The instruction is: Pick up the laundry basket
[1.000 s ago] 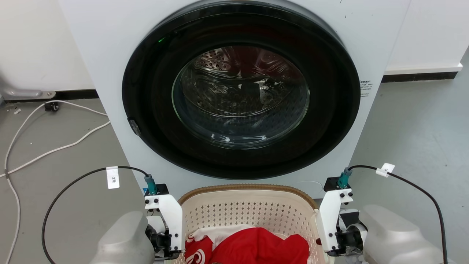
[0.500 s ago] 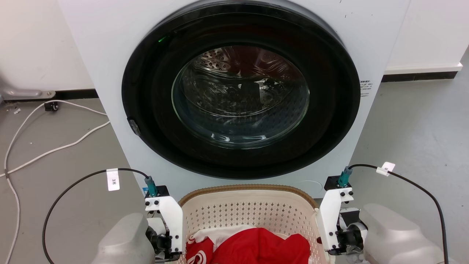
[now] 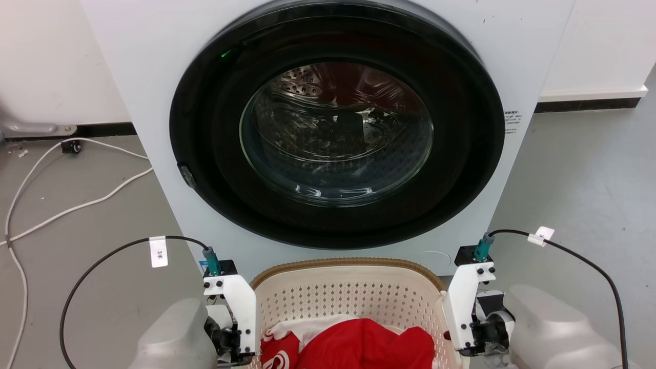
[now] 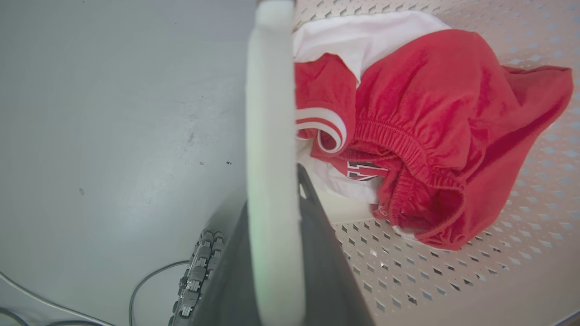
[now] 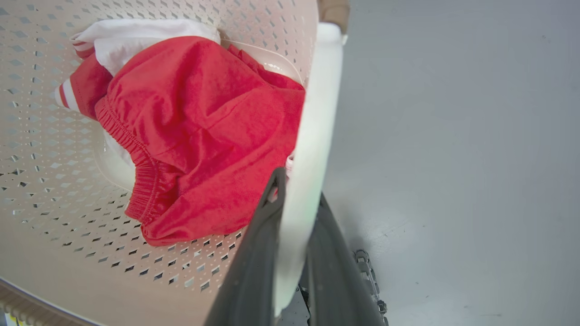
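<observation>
At six o'clock under the washer [image 3: 133,77], left gripper [image 4: 272,194] and right gripper [image 5: 299,190] each clamp a handle [image 4: 272,113] of the basket [image 3: 348,262]; gripping looks done, the lift apparently remains.

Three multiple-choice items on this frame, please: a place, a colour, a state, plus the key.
1. Where is the laundry basket? A) inside the drum B) right before the washing machine C) on top of it
2. What colour is most of the clothing in it? A) blue B) green C) red
3. How is the left gripper? A) shut on the basket's white handle B) open above the floor C) holding a cable
Key: 1 B, it lies just below the machine's round door; 2 C, red fabric over a little white; 3 A, its fingers flank the handle closely.
</observation>
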### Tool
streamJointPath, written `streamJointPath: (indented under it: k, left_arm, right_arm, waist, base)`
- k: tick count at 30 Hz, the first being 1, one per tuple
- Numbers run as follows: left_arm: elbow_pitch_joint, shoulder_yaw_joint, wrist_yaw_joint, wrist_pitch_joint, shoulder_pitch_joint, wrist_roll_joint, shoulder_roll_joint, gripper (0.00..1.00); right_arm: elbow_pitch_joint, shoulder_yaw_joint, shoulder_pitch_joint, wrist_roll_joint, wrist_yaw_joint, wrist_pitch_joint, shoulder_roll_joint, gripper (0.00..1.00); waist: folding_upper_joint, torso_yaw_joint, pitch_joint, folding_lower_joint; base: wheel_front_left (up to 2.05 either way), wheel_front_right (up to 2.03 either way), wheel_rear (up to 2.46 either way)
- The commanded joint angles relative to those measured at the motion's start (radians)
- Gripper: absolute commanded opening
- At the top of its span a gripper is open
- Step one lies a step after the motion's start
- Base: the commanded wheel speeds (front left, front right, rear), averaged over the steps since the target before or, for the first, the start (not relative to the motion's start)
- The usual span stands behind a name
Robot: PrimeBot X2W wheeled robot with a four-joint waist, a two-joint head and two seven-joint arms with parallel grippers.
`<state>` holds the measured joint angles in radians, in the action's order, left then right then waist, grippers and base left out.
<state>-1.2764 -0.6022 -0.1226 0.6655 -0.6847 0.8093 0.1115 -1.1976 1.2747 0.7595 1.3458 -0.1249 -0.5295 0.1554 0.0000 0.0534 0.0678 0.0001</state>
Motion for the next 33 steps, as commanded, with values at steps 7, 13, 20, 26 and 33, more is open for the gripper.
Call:
streamJointPath:
  k: [7,13,20,26,33]
  left_arm:
    - [0.013,-0.012,-0.014,0.001,-0.001,0.022,-0.025,0.00]
    - [0.013,-0.020,-0.014,0.001,-0.004,0.031,-0.024,0.00]
    - [0.012,-0.028,-0.014,0.002,-0.007,0.039,-0.024,0.00]
    - [0.013,-0.037,-0.014,0.000,-0.007,0.049,-0.025,0.00]
    - [0.015,-0.048,-0.015,-0.007,-0.009,0.058,-0.021,0.00]
  right_arm:
    - [0.007,0.003,0.009,0.005,-0.011,0.007,-0.025,0.00]
    - [0.007,0.003,0.008,0.007,-0.011,0.011,-0.026,0.00]
    - [0.005,0.003,0.007,0.010,-0.011,0.010,-0.026,0.00]
    - [0.003,0.004,0.006,0.010,-0.011,0.010,-0.026,0.00]
    - [0.003,0.004,0.007,0.010,-0.011,0.008,-0.028,0.00]
  waist:
    - [0.0000,0.000,-0.002,-0.0001]
    - [0.0000,0.000,-0.003,-0.0001]
    - [0.0000,-0.002,-0.005,-0.0001]
    - [0.0000,-0.003,-0.005,-0.0001]
    - [0.0000,-0.002,-0.006,-0.0001]
  base:
    - [0.00,0.00,0.00]
    - [0.00,0.00,0.00]
    - [0.00,0.00,0.00]
    - [0.00,0.00,0.00]
    - [0.00,0.00,0.00]
